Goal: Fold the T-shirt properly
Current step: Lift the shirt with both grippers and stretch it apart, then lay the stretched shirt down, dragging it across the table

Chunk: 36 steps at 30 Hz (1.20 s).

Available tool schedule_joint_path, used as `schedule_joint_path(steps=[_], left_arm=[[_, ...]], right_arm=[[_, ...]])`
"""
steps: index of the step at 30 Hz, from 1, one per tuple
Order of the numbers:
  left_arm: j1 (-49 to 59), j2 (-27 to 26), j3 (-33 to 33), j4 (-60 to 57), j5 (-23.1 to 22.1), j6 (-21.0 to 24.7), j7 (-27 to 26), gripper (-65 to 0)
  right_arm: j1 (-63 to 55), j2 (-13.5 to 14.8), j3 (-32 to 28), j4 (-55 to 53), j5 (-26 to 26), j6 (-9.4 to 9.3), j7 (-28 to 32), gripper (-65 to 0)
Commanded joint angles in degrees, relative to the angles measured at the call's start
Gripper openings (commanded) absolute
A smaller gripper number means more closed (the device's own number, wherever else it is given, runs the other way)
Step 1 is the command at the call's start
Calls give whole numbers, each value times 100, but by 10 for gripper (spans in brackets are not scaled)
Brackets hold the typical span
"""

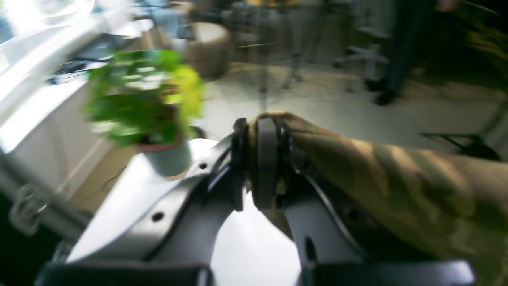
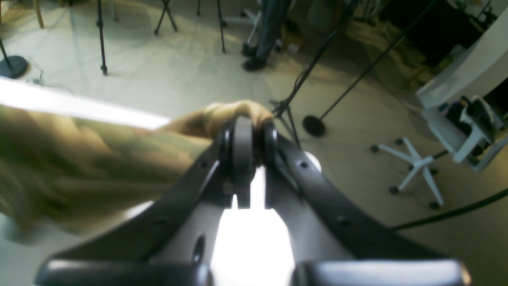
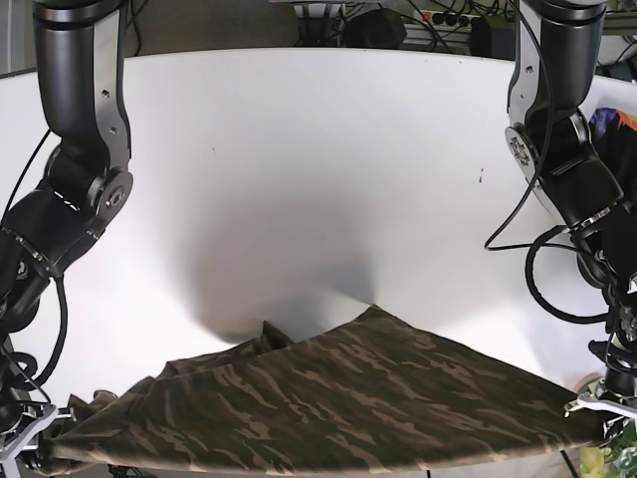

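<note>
The camouflage T-shirt [image 3: 338,398] hangs stretched between both grippers over the near edge of the white table [image 3: 318,149], and its far part hangs in the air above the tabletop. My left gripper [image 1: 258,131] is shut on one edge of the T-shirt [image 1: 397,186], which trails off to the right in that view. It sits at the base view's lower right [image 3: 589,406]. My right gripper [image 2: 248,133] is shut on the opposite edge of the T-shirt [image 2: 79,159], at the base view's lower left [image 3: 45,438].
A potted green plant [image 1: 154,111] stands just beyond the left gripper. On the floor past the table are tripod stands [image 2: 101,39], a white chair base [image 2: 412,163] and a standing person's legs [image 2: 266,31]. Both arm columns [image 3: 80,119] flank the table.
</note>
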Motion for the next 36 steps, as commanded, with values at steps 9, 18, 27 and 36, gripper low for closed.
schedule_joint_path(steps=[9,18,27,36], left_arm=[[545,-204,0,182,-63,-26,-192,-626],[1565,-196,-264,499,-63,-53,-192,-626],[2558,-116,-290,719,-63,-255,-192,-626],[3657,42,-642,1220,-63,-272,-192,-626]], right_arm=[[-1222,-370,376,1303,35,-10,43,-628],[-2664,-686,728,2112,79,-10,43,-628],[-3666,-1100,1598,2525,87,-10,43,-628],[-4554,-1275,2222,2542,96,-10,43,-628]])
